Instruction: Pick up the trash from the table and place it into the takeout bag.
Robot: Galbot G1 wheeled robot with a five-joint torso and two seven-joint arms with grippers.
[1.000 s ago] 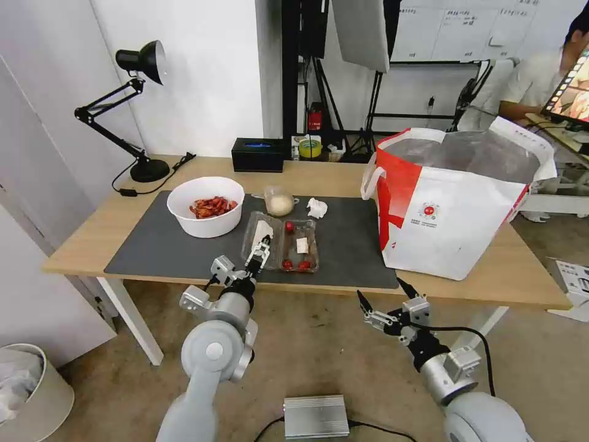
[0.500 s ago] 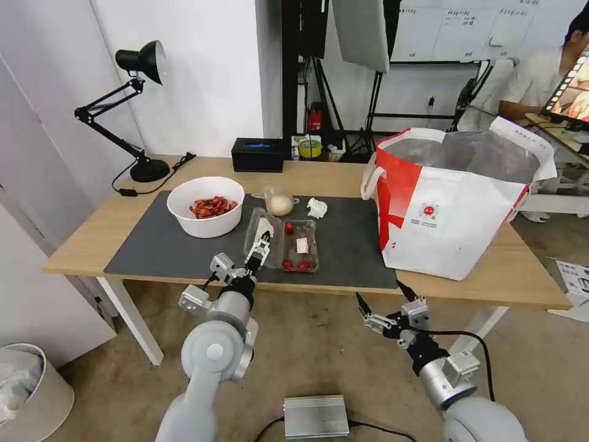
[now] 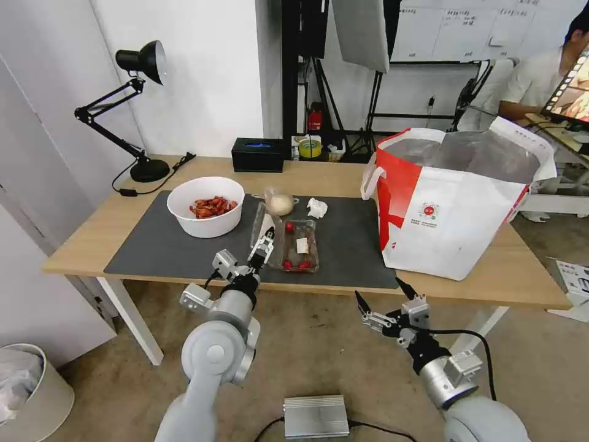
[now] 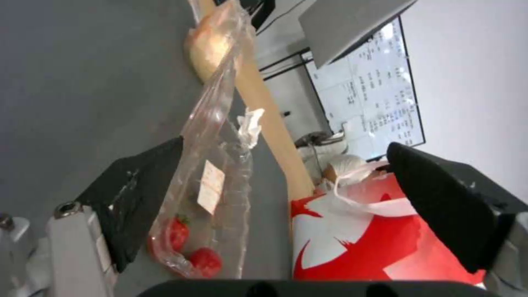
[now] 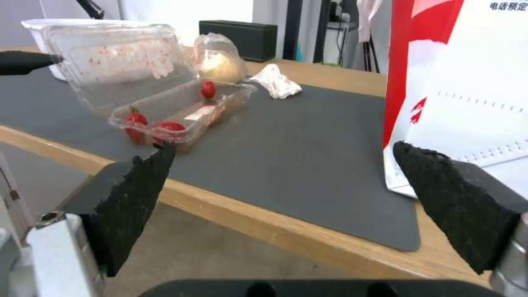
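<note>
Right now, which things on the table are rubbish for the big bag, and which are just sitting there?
For the job:
bowl of red shells
clear tomato tray
cup with beige lump
crumpled tissue
takeout bag, where the rubbish goes

Just lying about:
desk lamp
black box
grey mat

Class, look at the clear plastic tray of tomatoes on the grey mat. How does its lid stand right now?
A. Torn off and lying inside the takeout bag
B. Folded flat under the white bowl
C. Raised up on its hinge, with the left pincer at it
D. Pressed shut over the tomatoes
C: the lid of the clear plastic tray stands raised, the tomatoes uncovered, with the left pincer at the lid.
</note>
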